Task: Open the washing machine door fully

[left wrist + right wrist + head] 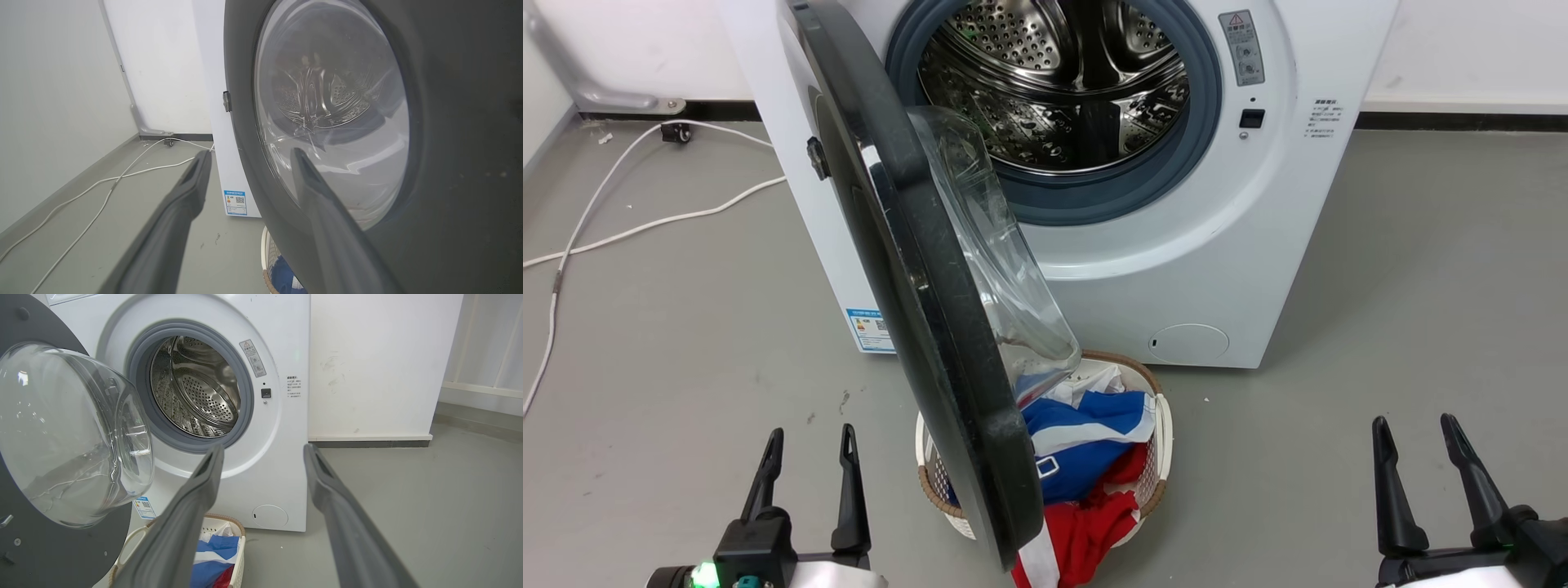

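Head view: the washing machine door (915, 269) is seen swung out edge-on from hinges on the left side of the washing machine (1201, 269), its lower rim over the laundry basket (1165, 425) of blue, red and white clothes (1086, 441). The left gripper (813, 430) and right gripper (1413, 420) are spread apart, empty, low, clear of the door. A grey warning-triangle sticker (1241, 47) is noted beside the drum; its text is unreadable.

Left wrist view: the door's outer face is seen close ahead of parted fingers. A blue label (235, 202) with a QR code is seen low on the machine; its writing is too small.

Right wrist view: the glass bowl and steel drum are seen beyond parted fingers. Small print (293, 386) is illegible.
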